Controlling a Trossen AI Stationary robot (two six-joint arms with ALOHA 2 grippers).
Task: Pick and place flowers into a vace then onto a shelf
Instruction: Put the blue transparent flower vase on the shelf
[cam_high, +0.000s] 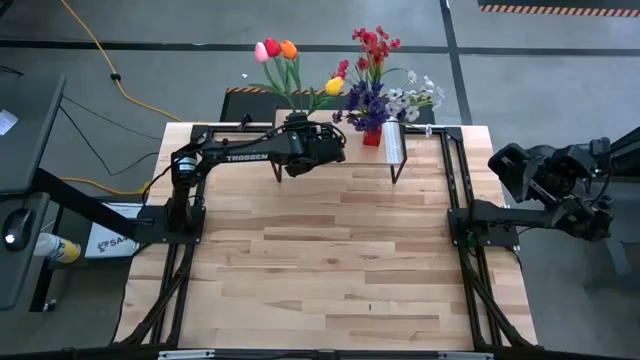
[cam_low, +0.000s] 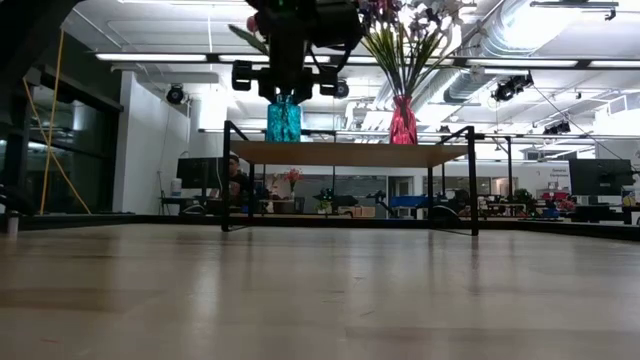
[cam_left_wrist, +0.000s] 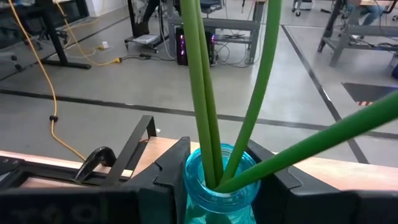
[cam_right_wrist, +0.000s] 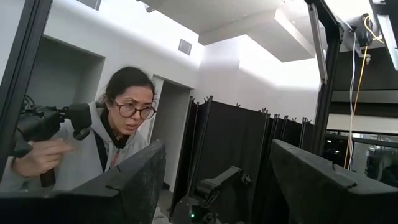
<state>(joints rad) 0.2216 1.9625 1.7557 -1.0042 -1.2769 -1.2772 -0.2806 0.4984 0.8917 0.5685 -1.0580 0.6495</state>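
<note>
A clear blue vase holds several tulips on long green stems. My left gripper is at the far side of the table, shut on this vase over the left end of the shelf. The vase's base is level with the shelf's top; I cannot tell whether it rests there. A red vase with red, purple and white sprigs stands on the shelf's right part. My right gripper is open beyond the table's right edge, raised and holding nothing. My left gripper pinches the blue vase's neck, just under the rim, between its two fingers, one on each side. The fingers come nearly level from the table's near side. The vase stays upright, with the stems rising out of its mouth.
The shelf's thin black legs stand on the far part of the wooden table. A black frame runs along both sides of the table. In the room beyond, a person holds a handle device.
</note>
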